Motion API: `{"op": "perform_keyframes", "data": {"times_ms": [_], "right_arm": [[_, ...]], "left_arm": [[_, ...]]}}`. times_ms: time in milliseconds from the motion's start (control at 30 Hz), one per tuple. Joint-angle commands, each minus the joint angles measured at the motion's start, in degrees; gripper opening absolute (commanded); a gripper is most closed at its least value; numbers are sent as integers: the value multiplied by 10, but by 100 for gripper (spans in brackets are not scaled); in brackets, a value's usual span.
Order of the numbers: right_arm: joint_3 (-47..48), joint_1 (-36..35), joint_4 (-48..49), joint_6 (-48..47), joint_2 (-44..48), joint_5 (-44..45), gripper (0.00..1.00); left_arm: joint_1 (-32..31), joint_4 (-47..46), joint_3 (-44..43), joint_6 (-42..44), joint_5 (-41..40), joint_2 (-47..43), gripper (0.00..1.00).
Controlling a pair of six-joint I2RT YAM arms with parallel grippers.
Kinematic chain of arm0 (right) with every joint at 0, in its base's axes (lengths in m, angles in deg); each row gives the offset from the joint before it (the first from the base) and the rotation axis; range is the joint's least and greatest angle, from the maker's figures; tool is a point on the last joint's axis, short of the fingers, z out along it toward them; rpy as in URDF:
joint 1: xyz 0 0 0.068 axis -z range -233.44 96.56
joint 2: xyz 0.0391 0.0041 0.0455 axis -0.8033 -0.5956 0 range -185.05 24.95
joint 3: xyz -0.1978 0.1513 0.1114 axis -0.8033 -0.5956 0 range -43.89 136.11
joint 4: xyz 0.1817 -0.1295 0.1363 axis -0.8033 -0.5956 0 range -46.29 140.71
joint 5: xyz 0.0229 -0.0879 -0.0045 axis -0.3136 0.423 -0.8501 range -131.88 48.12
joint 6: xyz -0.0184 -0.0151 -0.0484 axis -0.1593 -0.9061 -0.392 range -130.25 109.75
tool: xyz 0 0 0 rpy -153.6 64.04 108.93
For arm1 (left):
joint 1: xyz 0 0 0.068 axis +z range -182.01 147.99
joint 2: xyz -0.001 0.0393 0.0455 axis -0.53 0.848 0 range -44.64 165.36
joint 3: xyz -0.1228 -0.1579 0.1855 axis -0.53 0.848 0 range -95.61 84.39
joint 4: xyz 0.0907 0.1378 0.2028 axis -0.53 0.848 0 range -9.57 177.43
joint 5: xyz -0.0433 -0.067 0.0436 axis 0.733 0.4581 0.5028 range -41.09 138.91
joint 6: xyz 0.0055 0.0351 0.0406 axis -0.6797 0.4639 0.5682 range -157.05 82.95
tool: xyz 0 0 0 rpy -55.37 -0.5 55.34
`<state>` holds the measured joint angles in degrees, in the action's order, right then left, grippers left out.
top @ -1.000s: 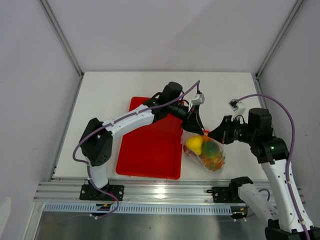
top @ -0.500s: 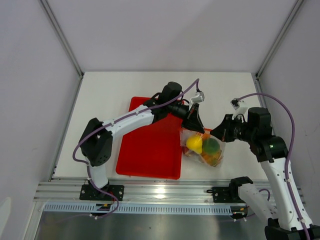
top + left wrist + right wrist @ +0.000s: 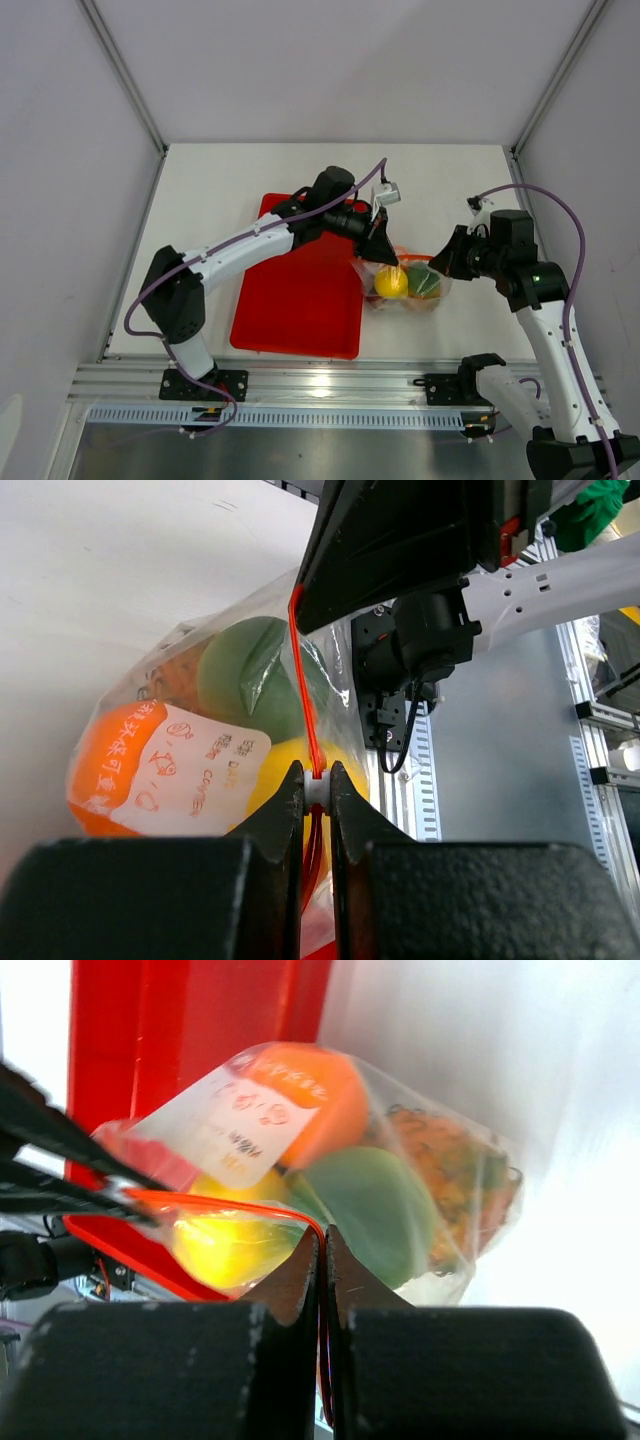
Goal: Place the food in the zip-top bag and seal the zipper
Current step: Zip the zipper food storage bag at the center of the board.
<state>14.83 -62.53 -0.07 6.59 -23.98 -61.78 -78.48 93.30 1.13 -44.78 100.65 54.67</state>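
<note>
While my left pincer [image 3: 316, 792] stood wider a second ago, its jaws have now closed tight on the zipper [image 3: 304, 670], pinching the red-orange strip where a small white piece sits on it. My right pincer [image 3: 322, 1252] has stayed clamped on the other end of the same strip, fingertips pressed together with the strip running into them. The zip-top bag [image 3: 405, 287] hung lower and slanted toward the near edge before. Now it sits higher and more level, stretched between my two pincers just right of the red tray [image 3: 295, 310], over the white table [image 3: 220, 190]. All the food is inside: the orange [image 3: 318, 1090] under a white label [image 3: 205, 770], the green fruit [image 3: 375, 1210], the yellow fruit [image 3: 391, 282] and the pineapple [image 3: 452, 1155]. My left elbow has swung further left.
</note>
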Motion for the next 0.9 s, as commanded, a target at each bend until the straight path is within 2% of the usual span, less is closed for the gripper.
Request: {"op": "perform_keyframes", "data": {"times_ms": [0,600,867], "right_arm": [[12,25,-43,-4,-5,117,0],[72,43,-66,-10,-29,251,0],[75,67,-60,-17,-36,250,0]], "left_arm": [[14,30,-1,-17,2,-68,1],[13,52,3,-13,-13,-59,1],[13,59,5,-11,-21,-59,1]]}}
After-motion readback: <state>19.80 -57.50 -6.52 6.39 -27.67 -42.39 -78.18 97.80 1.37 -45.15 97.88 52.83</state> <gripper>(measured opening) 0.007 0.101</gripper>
